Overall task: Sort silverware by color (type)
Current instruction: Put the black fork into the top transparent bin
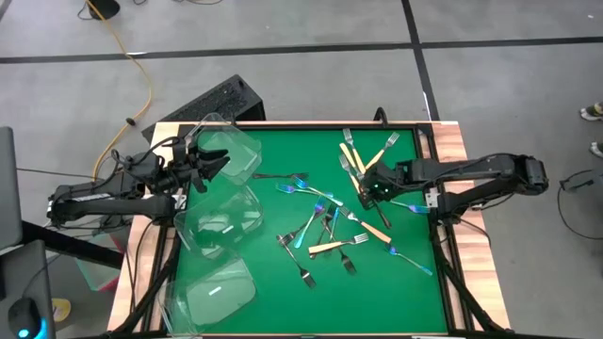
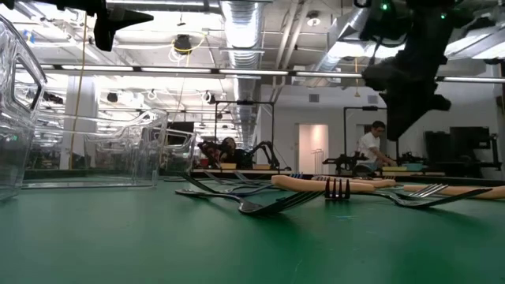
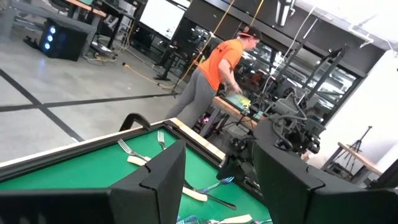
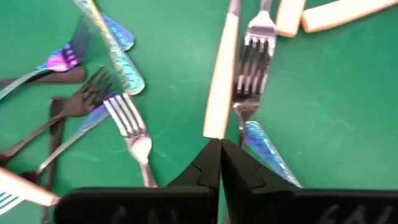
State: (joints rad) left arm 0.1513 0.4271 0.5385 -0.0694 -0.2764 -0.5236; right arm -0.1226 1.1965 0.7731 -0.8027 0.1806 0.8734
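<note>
The silverware lies spread over the green mat (image 1: 283, 311). There are cream-handled forks (image 1: 353, 155), iridescent blue ones (image 1: 301, 188) and dark metal ones (image 1: 301, 268). My right gripper (image 1: 367, 192) hangs over the mat's right part with its fingers shut and pointing steeply down. In the right wrist view its fingertips (image 4: 219, 146) stand just over the free end of a cream handle (image 4: 216, 124). In the low view my right gripper (image 2: 401, 130) is well above the forks on the mat, with nothing hanging below it. My left gripper (image 1: 213, 164) waits open and level, high over the far clear tub (image 1: 236, 151).
Three clear plastic tubs stand along the mat's left side, far (image 1: 236, 151), middle (image 1: 219, 221) and near (image 1: 215, 292). A wooden rim (image 1: 457, 141) frames the table. Beside the cream handle lie a metal fork head (image 4: 255, 43) and an iridescent handle (image 4: 267, 152). A person in orange (image 3: 217, 68) works beyond the table.
</note>
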